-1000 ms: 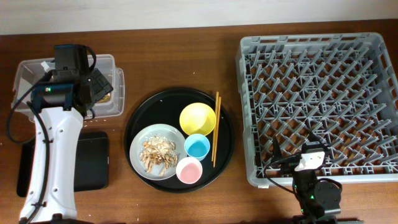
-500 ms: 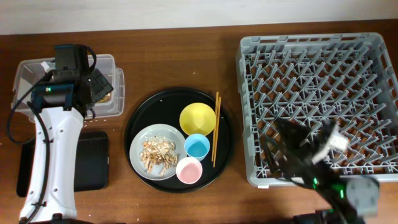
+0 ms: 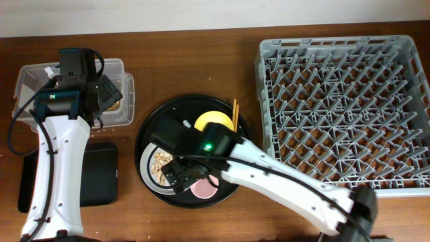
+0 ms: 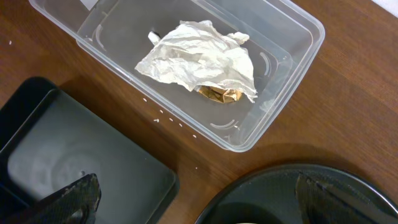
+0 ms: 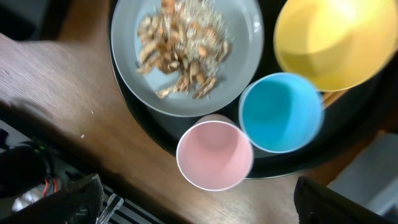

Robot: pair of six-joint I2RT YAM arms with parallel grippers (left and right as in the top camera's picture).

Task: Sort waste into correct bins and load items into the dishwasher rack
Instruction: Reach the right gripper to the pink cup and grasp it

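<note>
The clear tub (image 4: 292, 37) holds crumpled white tissue (image 4: 199, 59) over a brown-and-gold wrapper scrap (image 4: 221, 94). My left gripper (image 4: 199, 202) hovers open and empty above the tub (image 3: 27, 81). My right gripper (image 5: 199, 199) is open and empty above the round tray, over the pink cup (image 5: 214, 155). Next to it are the blue cup (image 5: 281, 112), the yellow bowl (image 5: 329, 43) and the grey plate (image 5: 127, 56) with flaky food scraps (image 5: 180, 50). The chopsticks (image 3: 234, 111) lie by the bowl (image 3: 211, 121), mostly hidden by my arm. The grey rack (image 3: 342, 101) stands at the right.
The shallow black tray (image 3: 97, 175) lies at the front left, also in the left wrist view (image 4: 81, 155). The large round black tray (image 3: 151, 128) carries the dishes in the middle. My right arm crosses the table from the front right corner.
My right arm has swung from the front right of the table leftward to over the round tray. The left arm has not moved.
</note>
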